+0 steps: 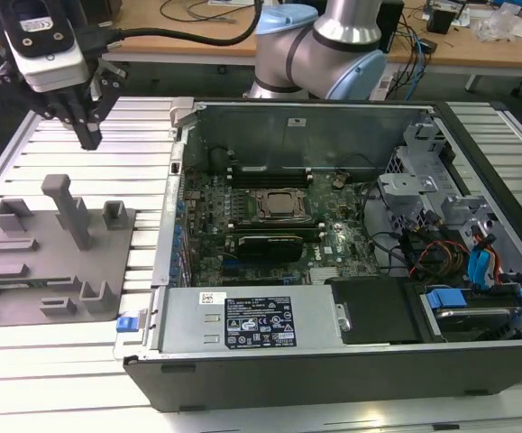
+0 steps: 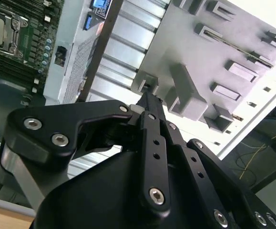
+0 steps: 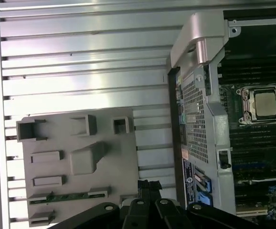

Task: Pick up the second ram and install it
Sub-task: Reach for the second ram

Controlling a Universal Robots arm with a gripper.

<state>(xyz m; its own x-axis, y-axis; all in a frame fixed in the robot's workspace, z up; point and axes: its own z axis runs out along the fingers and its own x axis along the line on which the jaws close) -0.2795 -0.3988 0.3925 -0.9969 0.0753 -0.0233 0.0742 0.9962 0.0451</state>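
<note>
The second ram is a thin green stick standing on its long edge in slotted holders of the grey fixture tray; it also shows as a dark strip on the tray's near part. My gripper hangs well above the tray's far edge, fingers together and holding nothing. The fingertips point down beside the tray's edge nearest the computer. In the second wrist view the black gripper tapers toward the tray, and the ram lies far from it.
An open computer case stands on the exterior view's right, with the motherboard, processor socket and black memory slots inside. A tall post and several upright holders rise from the tray. A ribbed metal table lies underneath.
</note>
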